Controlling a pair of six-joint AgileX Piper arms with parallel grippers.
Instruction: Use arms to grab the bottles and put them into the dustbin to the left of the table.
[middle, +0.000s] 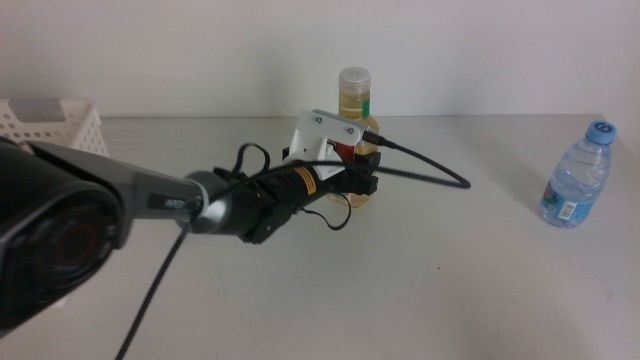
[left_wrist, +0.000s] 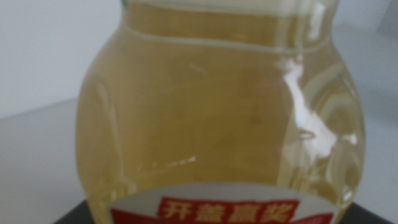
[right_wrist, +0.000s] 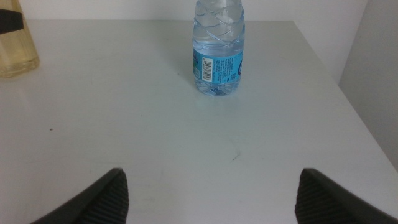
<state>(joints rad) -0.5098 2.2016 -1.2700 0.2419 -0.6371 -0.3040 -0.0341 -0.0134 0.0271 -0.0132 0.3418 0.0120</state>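
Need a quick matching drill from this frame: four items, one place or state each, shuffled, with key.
1. yellow juice bottle with pale cap
2. clear bluish water bottle with blue cap
3. white perforated plastic basket
4. right hand

A. far left of the table
B. open, over bare tabletop
C. standing at the table's right edge
D. mid-table, left hand at it

Pairs: 1-D, 2-C, 3-A, 4-B

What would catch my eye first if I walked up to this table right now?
Probably the long black left arm stretching across the table, its gripper right at a yellow juice bottle standing near the back wall. Off to the right, a clear water bottle stands alone, and a white basket sits at the far left.
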